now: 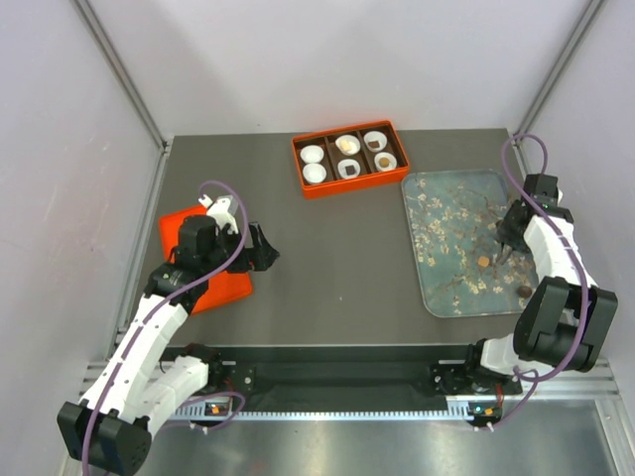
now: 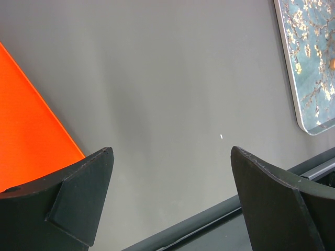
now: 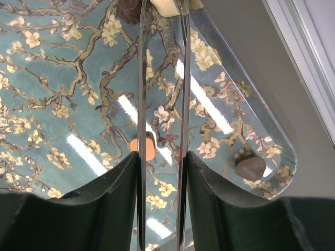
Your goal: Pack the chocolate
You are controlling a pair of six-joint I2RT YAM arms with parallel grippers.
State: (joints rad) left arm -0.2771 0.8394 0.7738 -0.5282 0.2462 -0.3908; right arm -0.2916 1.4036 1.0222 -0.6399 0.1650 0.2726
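Observation:
My right gripper (image 1: 507, 240) hovers over the grey-blue blossom tray (image 1: 446, 288), shut on metal tweezers (image 3: 142, 78). In the right wrist view the gripper (image 3: 162, 157) holds both blades. An orange-tan chocolate (image 3: 150, 150) lies just left of them and a brown chocolate (image 3: 249, 166) near the tray corner. Both also show in the top view: the tan one (image 1: 483, 262) and the brown one (image 1: 524, 292). At the tweezer tips a dark lump (image 3: 128, 7) and a pale one show at the frame edge; whether either is gripped is unclear. My left gripper (image 1: 266, 248) is open and empty.
An orange box (image 1: 337, 190) at the back holds six white paper cups; several carry chocolates (image 1: 349, 169), two on the left (image 1: 313, 154) are empty. An orange lid (image 1: 203, 278) lies under my left arm and shows in the left wrist view (image 2: 26, 125), as does the tray (image 2: 309, 68).

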